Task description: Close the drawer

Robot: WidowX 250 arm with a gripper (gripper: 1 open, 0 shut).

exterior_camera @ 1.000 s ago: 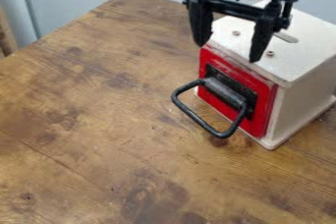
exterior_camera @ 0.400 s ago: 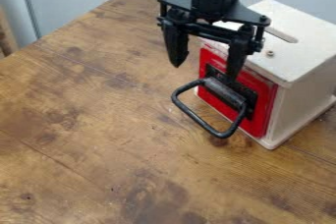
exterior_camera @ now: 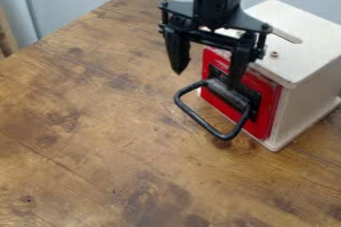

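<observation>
1. A black gripper [exterior_camera: 208, 55] is seen hanging from above over a worn brown wooden table [exterior_camera: 80, 112], its two long fingers pointing downward.
2. The jaws are spread wide, and nothing is held between them.
3. The drawer [exterior_camera: 241, 96], red-fronted with a black panel, is set in a cream-white box [exterior_camera: 300, 67] to the right of the jaws and slightly below them.
4. One finger [exterior_camera: 176, 51] is seen out to the left of the drawer front, over bare table; the other finger [exterior_camera: 240, 60] is seen in front of the drawer's upper red face.
5. Whether that finger touches the drawer cannot be told.
6. The large black loop handle [exterior_camera: 209, 113] is seen below the jaws, jutting out from the drawer front toward the table's near side.
7. How far the drawer stands out from the box cannot be told.
</observation>
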